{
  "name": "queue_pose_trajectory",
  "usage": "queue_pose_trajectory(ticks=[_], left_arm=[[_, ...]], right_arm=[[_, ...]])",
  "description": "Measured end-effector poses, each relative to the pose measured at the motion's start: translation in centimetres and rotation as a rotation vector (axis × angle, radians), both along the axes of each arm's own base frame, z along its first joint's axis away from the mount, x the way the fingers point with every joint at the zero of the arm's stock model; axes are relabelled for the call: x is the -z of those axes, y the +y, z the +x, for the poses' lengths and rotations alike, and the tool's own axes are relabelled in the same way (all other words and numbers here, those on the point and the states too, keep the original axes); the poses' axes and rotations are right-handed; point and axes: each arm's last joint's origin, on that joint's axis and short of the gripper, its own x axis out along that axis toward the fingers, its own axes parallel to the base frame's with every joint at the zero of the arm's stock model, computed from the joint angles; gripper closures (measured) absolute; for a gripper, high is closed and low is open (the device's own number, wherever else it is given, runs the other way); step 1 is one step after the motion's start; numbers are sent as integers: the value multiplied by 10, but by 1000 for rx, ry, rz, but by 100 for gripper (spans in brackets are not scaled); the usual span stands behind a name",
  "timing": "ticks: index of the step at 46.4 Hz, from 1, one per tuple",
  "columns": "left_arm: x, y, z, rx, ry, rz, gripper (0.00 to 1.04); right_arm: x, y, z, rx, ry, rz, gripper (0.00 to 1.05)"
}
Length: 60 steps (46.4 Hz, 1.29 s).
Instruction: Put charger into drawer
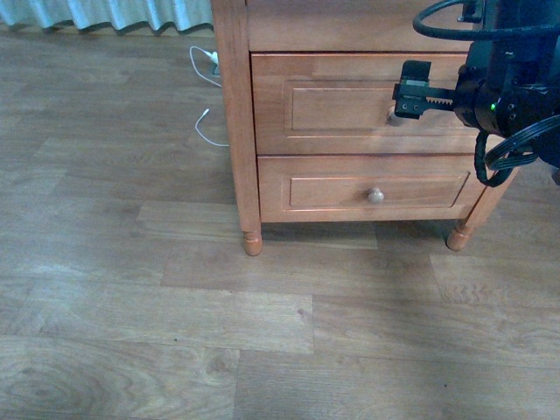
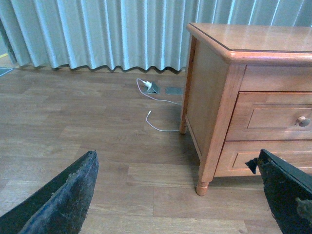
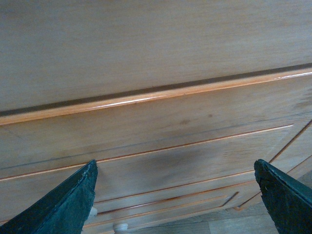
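The drawer [image 1: 337, 103], the upper one of a honey wooden cabinet, is shut. Its pale knob [image 1: 395, 116] peeks out beside my right gripper [image 1: 406, 91], which hovers open just in front of the panel. In the right wrist view the drawer front [image 3: 185, 126] fills the picture, with the knob [image 3: 92, 211] next to one finger of the right gripper [image 3: 175, 197]. My left gripper [image 2: 178, 195] hangs open and empty over the floor, left of the cabinet, with the drawer [image 2: 273, 117] ahead of it. The charger is in view.
Below sits a shallower drawer [image 1: 350, 190] with its own knob [image 1: 375, 195]. A thin white cable [image 1: 208, 131] with a white plug [image 2: 147, 84] lies on the wooden floor behind the cabinet's left side, near a pale curtain [image 2: 97, 34]. Cabinet legs [image 1: 252, 241] stand on the floor.
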Motion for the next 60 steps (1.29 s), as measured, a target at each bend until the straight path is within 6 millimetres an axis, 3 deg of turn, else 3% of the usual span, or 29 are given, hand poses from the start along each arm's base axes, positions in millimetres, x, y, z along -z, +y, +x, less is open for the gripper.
queue_pose_trajectory(ticks=[27, 34, 46, 56, 60], left_arm=[[0, 0, 0, 0, 0, 0, 6], [0, 0, 0, 0, 0, 0, 6], [0, 0, 0, 0, 0, 0, 6], [0, 0, 0, 0, 0, 0, 6], [0, 0, 0, 0, 0, 0, 6]], right_arm=[[0, -2, 0, 31, -24, 33, 8], [-4, -3, -10, -30, -6, 66, 8], [-30, -4, -74, -180, 44, 76, 8], [-68, -18, -171, -257, 107, 28, 8], [-79, -22, -195, -273, 107, 35, 8]])
